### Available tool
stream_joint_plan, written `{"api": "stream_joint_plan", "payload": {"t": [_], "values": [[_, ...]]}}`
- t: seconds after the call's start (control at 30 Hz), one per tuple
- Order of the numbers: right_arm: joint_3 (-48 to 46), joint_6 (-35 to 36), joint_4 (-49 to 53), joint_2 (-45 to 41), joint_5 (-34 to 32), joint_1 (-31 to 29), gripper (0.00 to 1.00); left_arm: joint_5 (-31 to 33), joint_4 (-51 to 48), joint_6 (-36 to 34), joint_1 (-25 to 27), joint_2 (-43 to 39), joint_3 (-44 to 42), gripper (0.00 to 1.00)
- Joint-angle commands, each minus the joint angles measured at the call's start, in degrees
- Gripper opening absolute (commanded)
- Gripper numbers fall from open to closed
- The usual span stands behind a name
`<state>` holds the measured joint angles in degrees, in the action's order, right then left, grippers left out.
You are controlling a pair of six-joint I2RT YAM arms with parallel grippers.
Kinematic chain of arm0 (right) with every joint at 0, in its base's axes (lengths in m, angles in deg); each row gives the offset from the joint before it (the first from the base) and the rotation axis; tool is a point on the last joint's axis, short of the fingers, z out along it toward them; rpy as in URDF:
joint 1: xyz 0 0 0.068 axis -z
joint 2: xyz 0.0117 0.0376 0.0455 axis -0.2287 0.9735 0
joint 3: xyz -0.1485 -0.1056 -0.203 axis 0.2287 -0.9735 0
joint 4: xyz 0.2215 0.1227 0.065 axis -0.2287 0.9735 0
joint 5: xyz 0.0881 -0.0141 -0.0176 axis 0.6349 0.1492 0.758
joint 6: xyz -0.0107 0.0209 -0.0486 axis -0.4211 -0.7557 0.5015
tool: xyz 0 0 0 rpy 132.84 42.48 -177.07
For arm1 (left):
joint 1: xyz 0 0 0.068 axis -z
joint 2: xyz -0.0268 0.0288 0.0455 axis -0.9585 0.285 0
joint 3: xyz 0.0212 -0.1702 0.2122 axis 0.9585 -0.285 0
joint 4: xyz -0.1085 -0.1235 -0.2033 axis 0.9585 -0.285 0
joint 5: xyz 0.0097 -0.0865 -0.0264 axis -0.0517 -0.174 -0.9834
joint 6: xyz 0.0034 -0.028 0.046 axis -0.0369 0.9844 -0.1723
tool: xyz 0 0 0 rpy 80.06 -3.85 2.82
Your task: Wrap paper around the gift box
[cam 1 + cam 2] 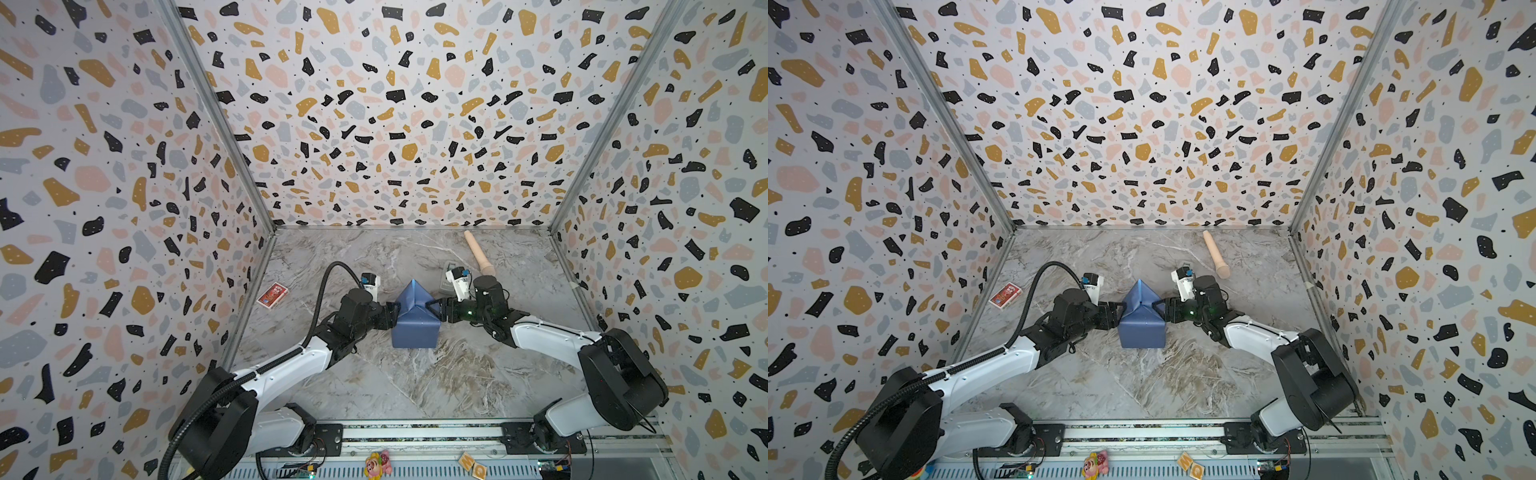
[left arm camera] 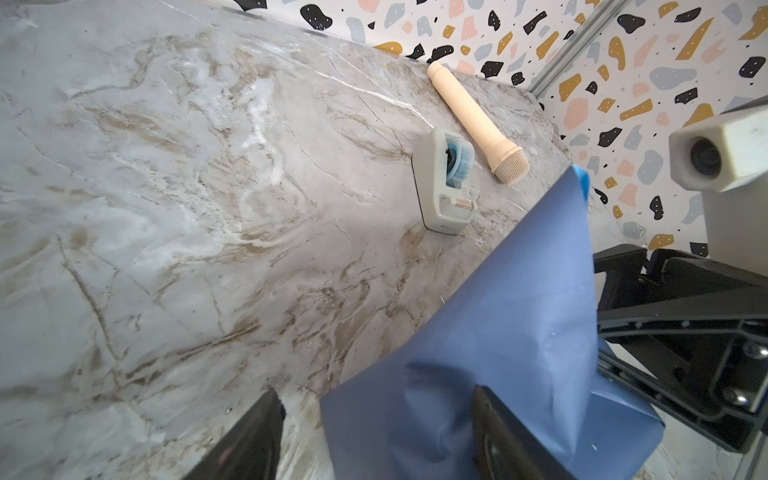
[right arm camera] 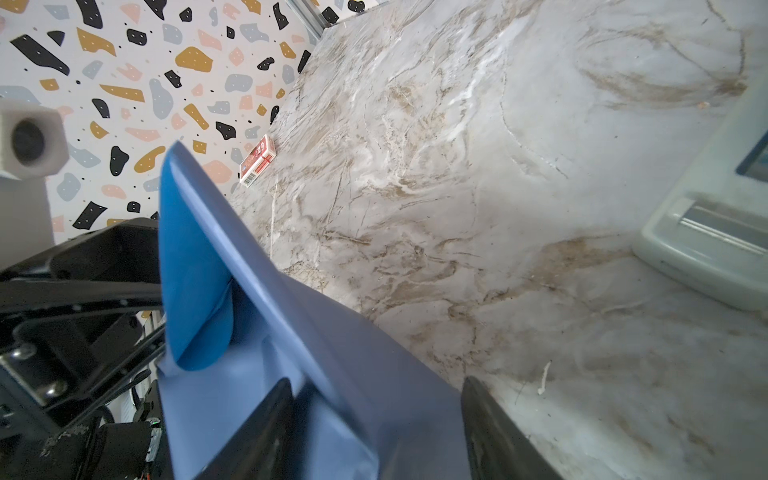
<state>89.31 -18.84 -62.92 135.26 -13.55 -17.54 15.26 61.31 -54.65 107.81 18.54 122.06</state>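
L hand [image 1: 390,314] spread, straddling a fold of the thin blue wrapping paper [image 1: 415,330]. One finger [image 2: 249,440] sits clear of the sheet in L wrist view, so no pinch seen. R hand [image 1: 435,309] likewise spread, paper bulk between its fingers, no clamp visible.

Gift box itself is hidden. I take it as inside the blue parcel, mid grey marbled surface [image 1: 415,390], directly between the 2 hands.

Key geometry: hands face each other across the parcel, L at its left face, R at its right, both touching or just beside. Parcel looks squarish, no clear long axis. What matters is near-far: the loose triangular flap [image 1: 412,293] stands upright at the far end, just beyond both hands, approx equidistant.

Grey tape dispenser [image 2: 444,187] sits behind R hand, so R arm is nearer for tape imo.
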Motion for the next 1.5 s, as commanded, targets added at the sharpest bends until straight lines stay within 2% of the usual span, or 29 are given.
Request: {"api": "stream_joint_plan", "payload": {"t": [0.0, 0.5, 0.77, 1.03, 1.47], "values": [[-1.19, 0.44, 4.65, -0.65, -1.14, -0.26, 0.64, -2.73, 2.44, -2.47, 0.36, 2.05, 2.16, 0.72], [0.37, 2.14, 4.78, -1.89, 0.23, -0.26, 0.65, -1.51, 2.0, -7.27, 0.17, 7.07, 2.53, 0.76], [1.95, 0.25, 1.58, -1.7, 3.55, -0.26, 0.71, -1.92, 3.05, -7.29, 0.17, 6.66, 1.52, 0.77], [4.25, -0.39, 1.85, 0.92, 2.13, -1.71, 0.85, -2.81, 5.03, -6.74, 0.17, 6.71, 0.81, 0.77], [4.94, -1.3, 3.66, 4.91, 0.55, -2.72, 0.85, -2.99, 6.18, -6.39, 0.17, 5.96, 0.48, 0.77]]}}
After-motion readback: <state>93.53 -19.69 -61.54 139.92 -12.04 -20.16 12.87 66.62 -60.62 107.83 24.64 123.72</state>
